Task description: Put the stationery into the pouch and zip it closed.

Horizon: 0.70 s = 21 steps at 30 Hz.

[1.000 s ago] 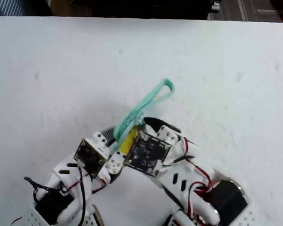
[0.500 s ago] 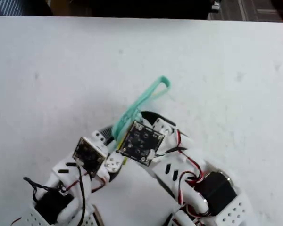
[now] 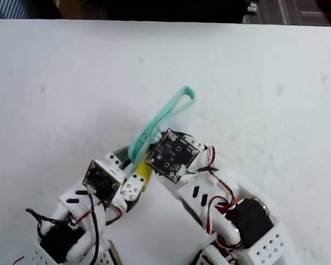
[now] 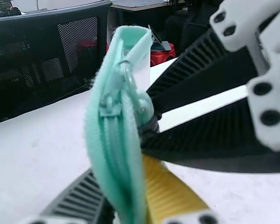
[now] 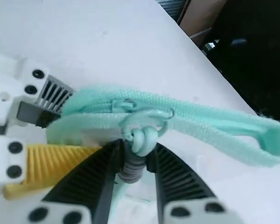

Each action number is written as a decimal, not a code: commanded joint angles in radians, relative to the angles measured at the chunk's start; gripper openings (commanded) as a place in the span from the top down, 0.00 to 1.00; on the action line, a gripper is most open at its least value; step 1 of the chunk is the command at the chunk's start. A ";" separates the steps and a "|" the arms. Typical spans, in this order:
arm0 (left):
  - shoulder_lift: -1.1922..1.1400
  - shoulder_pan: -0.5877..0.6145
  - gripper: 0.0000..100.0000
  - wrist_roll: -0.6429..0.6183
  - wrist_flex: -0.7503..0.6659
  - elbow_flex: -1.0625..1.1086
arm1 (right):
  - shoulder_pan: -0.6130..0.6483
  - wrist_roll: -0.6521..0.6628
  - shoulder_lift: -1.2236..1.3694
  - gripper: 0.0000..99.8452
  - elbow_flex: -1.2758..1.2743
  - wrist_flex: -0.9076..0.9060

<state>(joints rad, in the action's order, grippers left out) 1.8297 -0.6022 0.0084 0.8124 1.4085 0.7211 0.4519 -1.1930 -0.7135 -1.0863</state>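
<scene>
Left hand (image 4: 126, 189) clamps the mint pouch (image 4: 116, 140) (edge-on from above, over the tabletop (image 3: 265, 83)); right hand (image 5: 133, 151) pinches its zipper pull (image 5: 141, 136).

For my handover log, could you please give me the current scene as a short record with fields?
pouch: mint green, zipper edge up, gripped at its near end
zipper pull: knotted cord hanging from the slider
left claw: shut on the pouch end
right claw: shut on the zipper pull
surface: white table
</scene>
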 commanded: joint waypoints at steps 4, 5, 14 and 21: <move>-0.002 0.044 0.79 -0.089 0.021 -0.029 | -0.018 -0.008 -0.016 0.98 0.147 -0.054; -0.002 0.059 0.78 -0.120 0.021 -0.032 | -0.018 -0.006 -0.015 0.98 0.157 -0.062; -0.004 -0.015 0.94 -0.052 -0.216 0.104 | -0.019 -0.005 -0.010 0.98 0.301 -0.127; -0.004 -0.120 0.98 0.021 -0.293 0.187 | -0.077 0.078 -0.008 0.98 0.227 -0.124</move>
<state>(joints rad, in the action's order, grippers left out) 1.8328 -0.6774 0.0100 0.5255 1.5927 0.6905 0.5040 -1.2144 -0.4833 -1.2167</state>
